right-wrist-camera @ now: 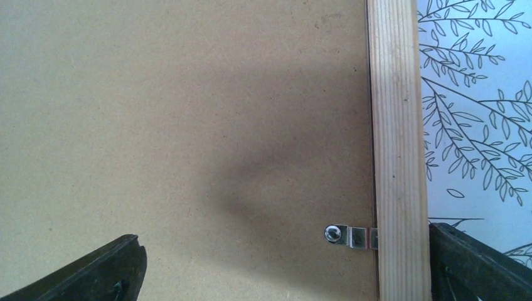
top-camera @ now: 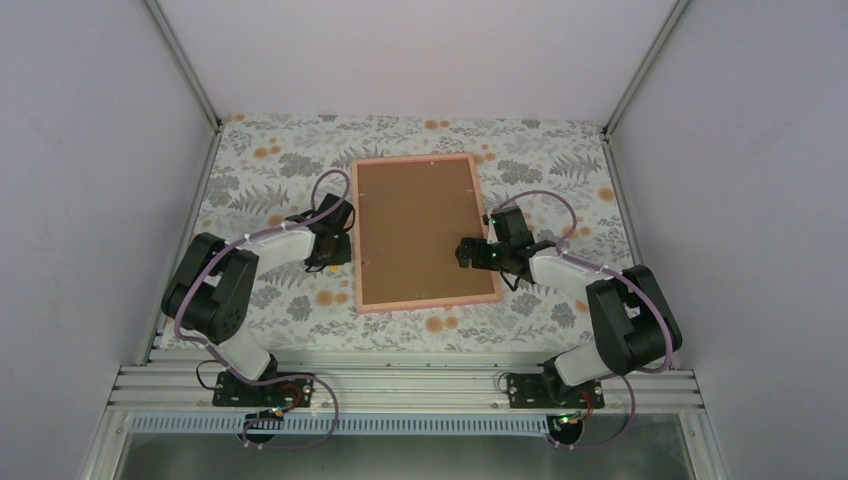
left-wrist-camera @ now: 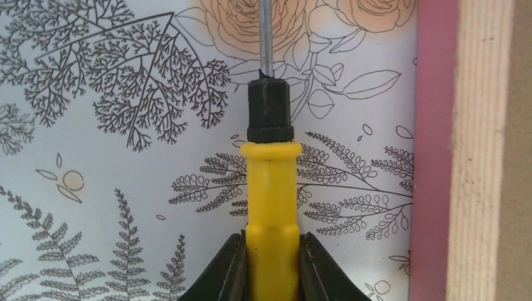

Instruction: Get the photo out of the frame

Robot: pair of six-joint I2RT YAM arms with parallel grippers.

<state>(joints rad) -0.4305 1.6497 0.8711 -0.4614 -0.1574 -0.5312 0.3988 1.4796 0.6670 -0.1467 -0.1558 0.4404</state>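
Observation:
The frame (top-camera: 363, 240) lies face down on the patterned cloth, pink-edged, its brown backing board (top-camera: 420, 225) up. The photo is hidden under the backing. My left gripper (top-camera: 330, 255) sits just left of the frame's left edge, shut on a yellow-handled screwdriver (left-wrist-camera: 271, 207) whose metal shaft points away over the cloth; the frame's pink and wooden edge (left-wrist-camera: 480, 150) runs along the right. My right gripper (top-camera: 470, 252) is open over the frame's right rail (right-wrist-camera: 396, 150), one finger over the backing (right-wrist-camera: 94, 273), the other outside the rail. A metal retaining clip (right-wrist-camera: 351, 236) lies between the fingers.
The floral cloth (top-camera: 260, 170) covers the table inside white walls. An aluminium rail (top-camera: 400, 385) runs along the near edge by the arm bases.

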